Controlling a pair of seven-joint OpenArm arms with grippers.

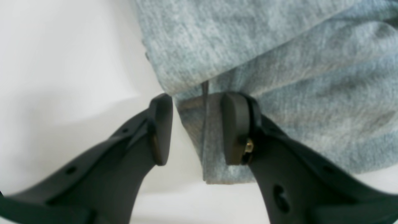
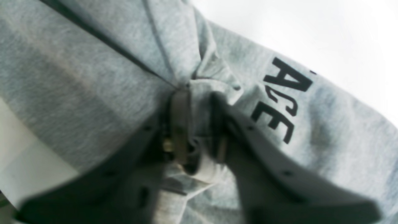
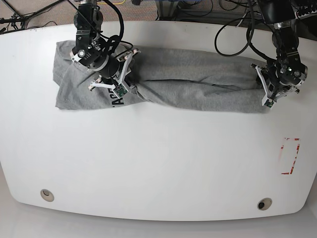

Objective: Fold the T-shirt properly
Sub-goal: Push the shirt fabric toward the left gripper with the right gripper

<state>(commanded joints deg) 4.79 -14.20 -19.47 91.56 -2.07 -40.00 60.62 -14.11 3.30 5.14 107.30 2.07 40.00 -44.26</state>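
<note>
T-shirt: the T-shirt (image 3: 188, 87) lies bunched in a long band across the far part of the table (image 3: 158, 163), running left to right; its black lettering (image 2: 281, 99) shows on the left part.
Left tool: the left tool (image 1: 196, 130), at the shirt's right end, stands spread wide; a hanging fold of fabric sits between the jaws, against one pad only, not pinched.
Right tool: the right tool (image 2: 196, 124), on the left part of the shirt beside the lettering, is drawn in narrow on a gathered bunch of fabric; the view is blurred, but cloth puckers into the jaws.
Step in hand (judged): securing both ends so the band can be pulled flat.
How to do it well: bring the left jaws together on the hem edge, not a loose mid-fold; take one layer if it can be separated; then draw the ends apart evenly to take out the long wrinkles.
Edges: far table edge lies close behind the shirt; the right end is near the right rim.
Open room: broad bare table on the near side, with a red marking (image 3: 290, 156) near right.
</note>
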